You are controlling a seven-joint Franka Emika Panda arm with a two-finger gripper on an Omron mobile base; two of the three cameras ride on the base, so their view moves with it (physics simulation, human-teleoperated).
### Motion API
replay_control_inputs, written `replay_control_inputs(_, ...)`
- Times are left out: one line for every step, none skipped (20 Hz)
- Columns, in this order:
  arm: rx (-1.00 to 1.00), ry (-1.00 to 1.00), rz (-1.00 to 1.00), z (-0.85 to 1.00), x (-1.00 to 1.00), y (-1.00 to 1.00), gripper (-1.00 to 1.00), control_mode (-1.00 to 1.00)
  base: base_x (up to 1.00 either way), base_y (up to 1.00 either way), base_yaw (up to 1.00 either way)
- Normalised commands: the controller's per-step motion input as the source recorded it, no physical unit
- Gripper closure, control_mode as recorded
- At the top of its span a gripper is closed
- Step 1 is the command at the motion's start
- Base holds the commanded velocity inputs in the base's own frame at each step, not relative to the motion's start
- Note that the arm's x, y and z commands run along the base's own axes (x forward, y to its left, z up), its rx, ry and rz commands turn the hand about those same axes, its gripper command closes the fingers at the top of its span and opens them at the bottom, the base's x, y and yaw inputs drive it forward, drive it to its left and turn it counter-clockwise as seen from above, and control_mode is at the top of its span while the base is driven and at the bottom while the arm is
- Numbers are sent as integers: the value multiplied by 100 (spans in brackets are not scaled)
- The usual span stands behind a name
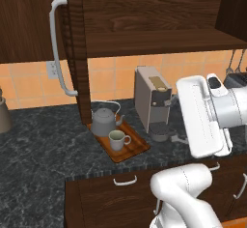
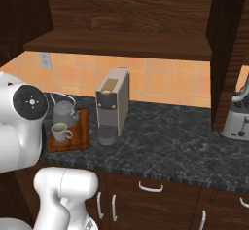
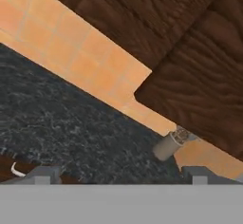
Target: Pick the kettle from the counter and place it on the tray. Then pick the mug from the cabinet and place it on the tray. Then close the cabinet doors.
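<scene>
**Q:** Where do the task's things lie?

**A:** The kettle (image 1: 103,121) stands on the tray (image 1: 136,149), at its back end near the open left cabinet door (image 1: 77,53). The mug (image 1: 117,139) stands on the same tray, just in front of the kettle, its handle pointing toward the coffee machine (image 1: 152,101). The tray rests on the dark marbled worktop (image 1: 38,149), near its front edge.

**Q:** What is the state of the cabinet?

**A:** The cabinet (image 1: 159,19) is open; its inner shelf (image 1: 164,42) is bare wood. The left door stands edge-on, its curved grey bar handle (image 1: 55,43) facing left. In the right base view the right cabinet door (image 2: 224,53) also stands swung out, next to a toaster (image 2: 237,119).

**Q:** And the pincer?

**A:** In the hand view the pincer (image 3: 121,173) shows 2 fingertips (image 3: 42,173) set wide apart, fully spread, with nothing between them. Beyond them lie the worktop, the orange tiled wall (image 3: 85,61) and dark cabinet wood.
</scene>
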Motion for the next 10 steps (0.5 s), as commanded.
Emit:
replay_control_inputs(0,-30,32,25,-34,3,-100,-100,0,0,0)
replay_control_inputs(0,-29,31,28,-33,4,-100,-100,0,0,0)
replay_control_inputs(0,-30,30,31,-29,10,-100,-100,0,0,0)
replay_control_inputs(-1,-31,31,33,-22,18,-100,-100,0,0,0)
replay_control_inputs(-1,-32,29,33,-23,25,-100,-100,0,0,0)
replay_control_inputs(0,-30,25,30,-25,31,-100,-100,0,0,0)
replay_control_inputs(0,-32,24,29,-34,39,-100,-100,0,0,0)
replay_control_inputs(0,-32,23,26,-36,42,-100,-100,0,0,0)
replay_control_inputs(0,-31,21,22,-33,44,-100,-100,0,0,0)
replay_control_inputs(0,-32,17,18,-32,48,-100,-100,0,0,0)
